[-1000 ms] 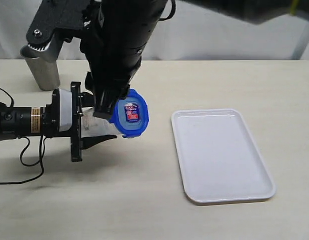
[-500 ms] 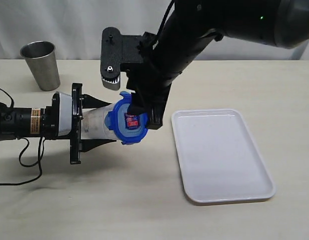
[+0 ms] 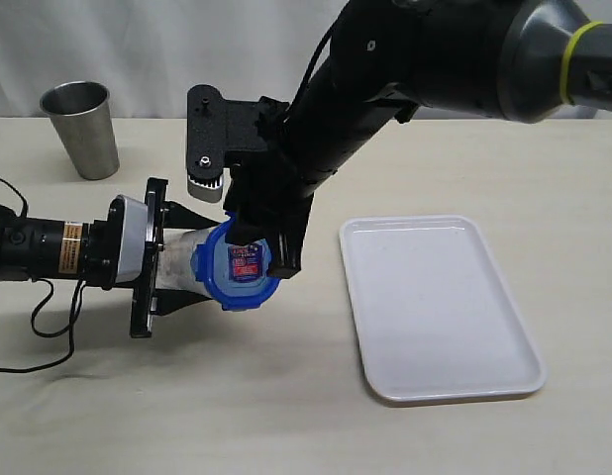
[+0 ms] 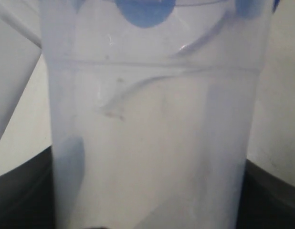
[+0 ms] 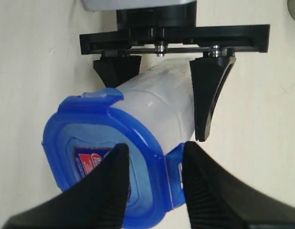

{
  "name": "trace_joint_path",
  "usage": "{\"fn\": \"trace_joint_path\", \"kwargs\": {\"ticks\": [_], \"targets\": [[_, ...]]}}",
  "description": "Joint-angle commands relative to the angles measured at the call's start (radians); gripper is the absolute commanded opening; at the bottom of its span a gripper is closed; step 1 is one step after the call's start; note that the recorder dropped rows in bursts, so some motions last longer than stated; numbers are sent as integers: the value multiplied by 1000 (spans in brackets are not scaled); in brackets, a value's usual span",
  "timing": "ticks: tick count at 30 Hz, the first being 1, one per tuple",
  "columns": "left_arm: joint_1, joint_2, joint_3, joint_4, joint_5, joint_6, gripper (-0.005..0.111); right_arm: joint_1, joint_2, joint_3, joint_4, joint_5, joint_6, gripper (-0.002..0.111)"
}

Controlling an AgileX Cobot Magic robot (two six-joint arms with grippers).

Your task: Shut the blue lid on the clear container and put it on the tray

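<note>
The clear container point(image 3: 177, 262) lies on its side just above the table, and my left gripper point(image 3: 187, 259) is shut on its body. In the left wrist view the container point(image 4: 152, 143) fills the frame. The blue lid point(image 3: 237, 272) sits on its mouth, facing the tray point(image 3: 445, 222). My right gripper point(image 5: 154, 176) comes from above and is closed across the lid's point(image 5: 71, 124) rim. One of its fingers lies on the lid's top and the other presses a side tab point(image 5: 173, 167). The left gripper's black fingers point(image 5: 209, 95) flank the container point(image 5: 157, 100).
A grey steel cup point(image 3: 81, 129) stands at the back left. The white tray lies to the right of the container with nothing on it. A black cable point(image 3: 49, 317) trails on the table under my left arm.
My right gripper has swung off the container's side to the lid's right edge and narrowed onto the rim and tab. The container's lid end has dipped and shifted slightly left.
</note>
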Motion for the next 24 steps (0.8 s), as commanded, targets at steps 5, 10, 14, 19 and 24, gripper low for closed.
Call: {"fn": "trace_joint_path", "kwargs": {"ticks": [5,10,14,19,24], "targets": [[-6,-8,-3,-94,-84,-105,0,3,68,5,36,53,4,31],[-6,-8,-3,-95,-84,-108,0,8,94,5,42,80,8,31],[-8,-8,-3,-95,-84,-113,0,38,110,5,29,77,8,31],[-8,-8,-3,-88,-84,-130,0,72,118,5,-29,49,55,25],[-8,-8,-3,-77,-84,-135,0,72,120,5,-27,56,73,24]]}}
